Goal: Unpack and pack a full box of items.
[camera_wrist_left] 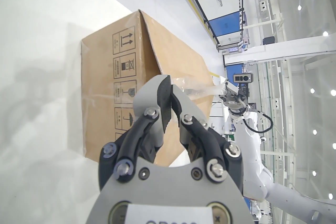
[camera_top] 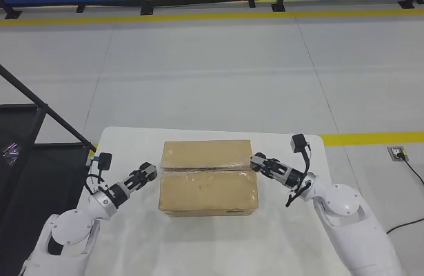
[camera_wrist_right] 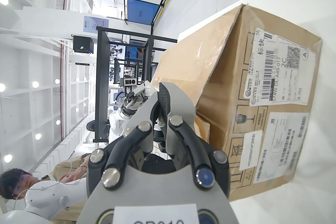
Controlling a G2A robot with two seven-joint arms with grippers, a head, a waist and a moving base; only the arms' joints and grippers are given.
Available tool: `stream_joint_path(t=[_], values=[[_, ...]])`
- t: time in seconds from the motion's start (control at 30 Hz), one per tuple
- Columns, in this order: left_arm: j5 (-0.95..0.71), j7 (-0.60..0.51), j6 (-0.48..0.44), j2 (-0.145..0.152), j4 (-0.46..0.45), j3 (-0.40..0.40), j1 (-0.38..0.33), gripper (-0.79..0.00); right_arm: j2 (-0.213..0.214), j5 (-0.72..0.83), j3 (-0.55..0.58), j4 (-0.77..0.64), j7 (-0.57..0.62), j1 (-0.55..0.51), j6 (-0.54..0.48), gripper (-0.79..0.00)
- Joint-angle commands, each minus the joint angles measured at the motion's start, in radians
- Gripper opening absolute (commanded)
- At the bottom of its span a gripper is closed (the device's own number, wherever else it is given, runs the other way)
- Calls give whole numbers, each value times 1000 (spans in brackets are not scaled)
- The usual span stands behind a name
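Note:
A brown cardboard box (camera_top: 208, 181) lies in the middle of the white table (camera_top: 198, 241), its two top flaps down and the seam covered with clear tape (camera_wrist_left: 202, 89). My left gripper (camera_top: 148, 172) is slightly open, level with the seam, a short way off the box's left end (camera_wrist_left: 110, 72). My right gripper (camera_top: 256, 163) is shut, its tips against the right end of the seam, beside the labelled side (camera_wrist_right: 273, 78). Crumpled tape lifts there; I cannot tell if it is pinched. The box's contents are hidden.
A black frame with dark netting (camera_top: 18, 159) stands off the table's left side. A floor socket with a cable (camera_top: 396, 153) lies to the right. Bare tabletop runs in front of the box and at both ends.

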Motion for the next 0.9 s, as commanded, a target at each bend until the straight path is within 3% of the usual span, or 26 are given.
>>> stream_joint_path(t=[0.0, 0.27, 0.33, 0.57, 0.83, 0.87], values=[[-2, 2, 2, 1, 1, 1, 0, -533, 0, 0, -1, 0, 0, -3, -1, -785], [-16, 13, 0, 4, 7, -14, 5, -459, 0, -2, -4, -5, -1, -6, 3, -785], [-19, 15, -4, 6, 8, -22, 10, -409, 0, -2, -5, -6, -2, -5, 3, -785], [-39, 29, -17, 11, -3, -55, 28, -440, -3, 0, -14, -3, -10, -3, 8, -785], [-98, 18, -66, 15, -159, -92, 112, -416, -4, -3, -18, -9, -14, -8, 8, -785], [-98, 7, -64, 15, -173, -86, 115, -348, -4, -2, -18, -10, -13, -8, 8, -785]])
